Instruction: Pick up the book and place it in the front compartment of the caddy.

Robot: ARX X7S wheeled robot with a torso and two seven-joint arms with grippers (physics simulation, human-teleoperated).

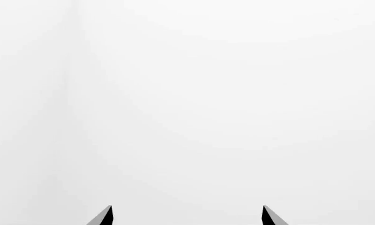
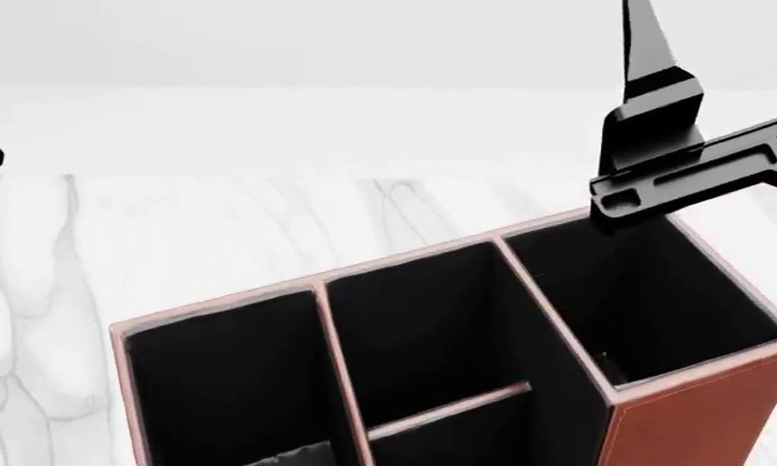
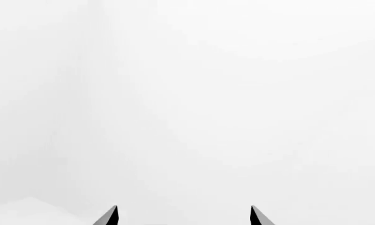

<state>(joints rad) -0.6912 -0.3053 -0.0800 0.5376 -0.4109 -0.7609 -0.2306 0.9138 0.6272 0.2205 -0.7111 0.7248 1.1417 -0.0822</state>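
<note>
Caddy (image 2: 699,417) walls of reddish-brown leather fill the lower part of the head view, the box standing on a white marble worktop (image 2: 168,243) with grey veins. Its black-lined cells open upward, each edged with a pale pink rim. The tall square cell sits at the caddy's right end, its walls rising above the others. Beside it, in the middle of the caddy, lies a divided pair of cells split by a low thin pink-rimmed divider (image 2: 451,409); the front compartment (image 2: 422,335) is the cell on the near side of that divider, and only black lining shows in it. At the caddy's left end is a single wide cell, and a dark greyish shape shows at its bottom edge, too cropped to identify. The book cannot be made out with any certainty in any view. The right hand (image 3: 182,216) appears in the head view as a black bracket and upright finger above the far corner of the tall cell, apart from it. In its own wrist view two dark fingertips (image 3: 109,216) stand well apart against plain white, so it is spread wide and holds nothing. The left hand (image 1: 186,216) likewise shows two separated tips with blank white between them, wide and holding nothing.
</note>
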